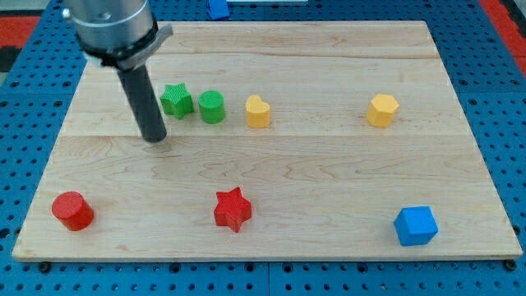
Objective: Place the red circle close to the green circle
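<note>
A pale wooden board (329, 164) with visible grain and two long seams lies on a blue perforated base (16, 148), which shows around every edge of the board. At the view's top, just off the board, a small blue object (218, 8) is cut off by the frame, and a red patch (505, 16) sits in the top right corner.

The arm has no jaws to open or close: it ends in a dark rod under a grey metal collar, and it holds nothing. My tip (154, 140) rests on the board in the upper left part, just left of and slightly below the green star (177, 100), not touching it.

The green circle (212, 107) stands just right of the green star, the two close but apart. To its right sits a yellow heart (258, 111), and well further right a yellow hexagon (382, 109).

The red circle (73, 210) sits near the board's bottom left corner, well apart from the green circle and from my tip. A red star (233, 209) lies at the bottom centre, and a blue cube (415, 225) near the bottom right.
</note>
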`<move>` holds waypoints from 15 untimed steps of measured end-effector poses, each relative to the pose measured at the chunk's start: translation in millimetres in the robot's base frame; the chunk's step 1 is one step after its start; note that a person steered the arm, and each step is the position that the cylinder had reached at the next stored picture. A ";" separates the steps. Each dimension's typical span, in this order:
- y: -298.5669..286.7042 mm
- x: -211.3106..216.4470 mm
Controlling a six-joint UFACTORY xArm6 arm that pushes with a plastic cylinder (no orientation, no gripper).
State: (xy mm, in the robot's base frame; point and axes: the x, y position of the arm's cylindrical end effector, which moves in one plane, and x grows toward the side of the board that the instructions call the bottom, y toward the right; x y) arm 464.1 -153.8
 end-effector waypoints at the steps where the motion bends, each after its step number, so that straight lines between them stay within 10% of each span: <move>1: 5.0 78.0; 2: 15.0 151.8; 3: -100.5 144.9; 5: -31.7 121.7; 10: -151.1 54.1; 15: 59.6 -6.7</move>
State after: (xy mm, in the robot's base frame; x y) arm 457.4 -94.2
